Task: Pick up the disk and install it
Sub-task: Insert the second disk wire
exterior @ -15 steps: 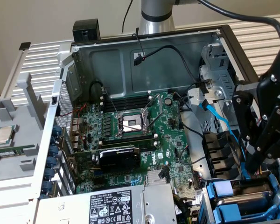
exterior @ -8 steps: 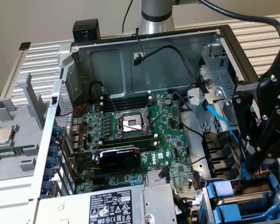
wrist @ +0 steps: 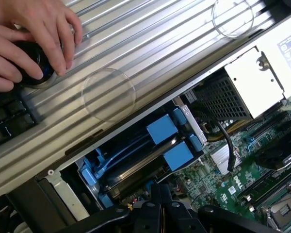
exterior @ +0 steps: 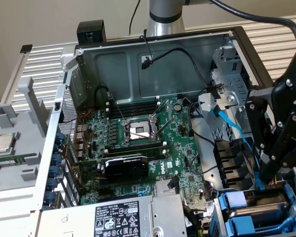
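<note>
An open computer case [exterior: 163, 64] of grey sheet metal is seen, with a green motherboard [exterior: 138, 143] inside it. At the exterior view's near right, the disk [exterior: 259, 205] is seated in a drive bay, clipped in its blue plastic carrier. The black gripper [exterior: 266, 173] is held just above it, jaws closed narrow and empty. Two hands [wrist: 24, 36] are seen resting on a black round object.

Open computer case [exterior: 163, 54] on its side, green motherboard [exterior: 153, 143] with empty CPU socket [exterior: 139, 130], black gripper [exterior: 276, 133] (exterior view's right) above blue drive carriers [exterior: 237, 207], loose processor chip [exterior: 4, 143] on tray.
</note>
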Available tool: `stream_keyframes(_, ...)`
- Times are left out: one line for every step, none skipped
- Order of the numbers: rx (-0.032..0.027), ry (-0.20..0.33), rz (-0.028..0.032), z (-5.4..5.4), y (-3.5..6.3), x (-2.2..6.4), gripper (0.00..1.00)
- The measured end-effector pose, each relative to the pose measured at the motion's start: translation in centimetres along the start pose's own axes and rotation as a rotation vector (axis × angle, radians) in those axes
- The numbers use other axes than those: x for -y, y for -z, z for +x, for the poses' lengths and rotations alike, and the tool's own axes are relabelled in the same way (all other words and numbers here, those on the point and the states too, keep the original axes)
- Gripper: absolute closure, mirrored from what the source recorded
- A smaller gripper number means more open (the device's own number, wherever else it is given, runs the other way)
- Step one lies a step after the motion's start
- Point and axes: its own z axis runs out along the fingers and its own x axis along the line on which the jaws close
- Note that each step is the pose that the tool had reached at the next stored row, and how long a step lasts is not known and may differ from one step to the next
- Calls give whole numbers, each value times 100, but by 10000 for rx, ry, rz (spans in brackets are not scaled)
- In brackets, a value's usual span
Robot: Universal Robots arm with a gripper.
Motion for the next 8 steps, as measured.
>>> stream_keyframes(0, 11, -1, 0, 0, 0, 89)
stream_keyframes(-2, 29, -1, 0, 2, 0, 89)
stream_keyframes(-2, 64, -1, 0, 2, 1, 89)
stream_keyframes(-3, 106, -7, -1, 4, 0, 89)
stream_keyframes(-6, 169, -17, -2, 5, 0, 89)
stream_keyframes(-9, 228, -25, -2, 5, 1, 89)
stream_keyframes(-17, 294, -32, -2, 5, 2, 89)
stream_keyframes(-27, 352, -35, -2, 6, 2, 89)
